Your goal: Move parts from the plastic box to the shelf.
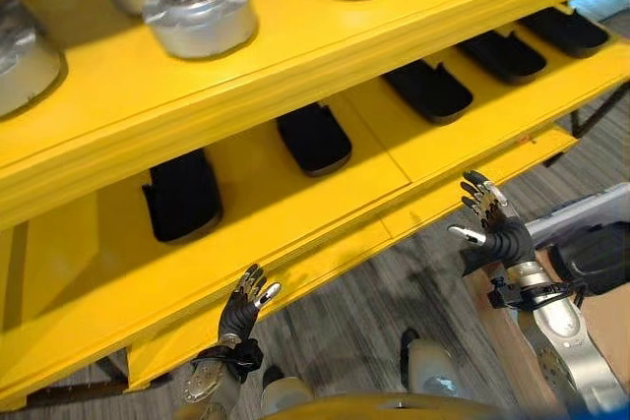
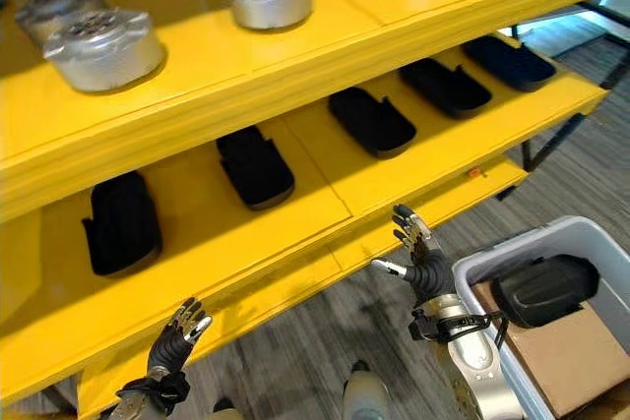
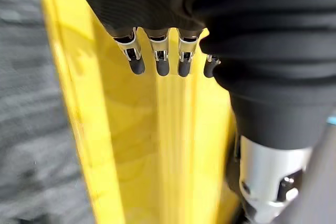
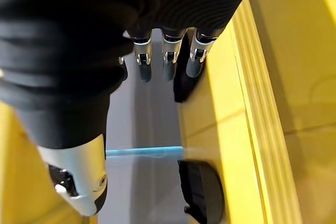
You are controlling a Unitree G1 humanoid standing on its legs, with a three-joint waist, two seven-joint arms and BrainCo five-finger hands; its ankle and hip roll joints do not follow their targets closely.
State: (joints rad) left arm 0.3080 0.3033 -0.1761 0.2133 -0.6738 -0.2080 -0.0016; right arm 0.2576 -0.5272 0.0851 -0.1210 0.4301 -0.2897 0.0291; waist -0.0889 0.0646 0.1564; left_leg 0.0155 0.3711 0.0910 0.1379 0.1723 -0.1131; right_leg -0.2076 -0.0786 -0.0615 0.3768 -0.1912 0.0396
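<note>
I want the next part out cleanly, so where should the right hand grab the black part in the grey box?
Probably across the black part at its narrow sides, coming from above: it lies on cardboard in the open-topped box, whose wall blocks a side approach. The open right hand is closest.

shelf (image 2: 295,56): bright yellow | round parts (image 2: 103,46) on upper level: silver-grey metal | parts (image 2: 254,166) on lower level: black | plastic box (image 2: 512,253): light grey | part in box (image 2: 546,287): black | cardboard (image 2: 556,356): brown | floor (image 2: 325,341): grey, streaked wood-grain
</note>
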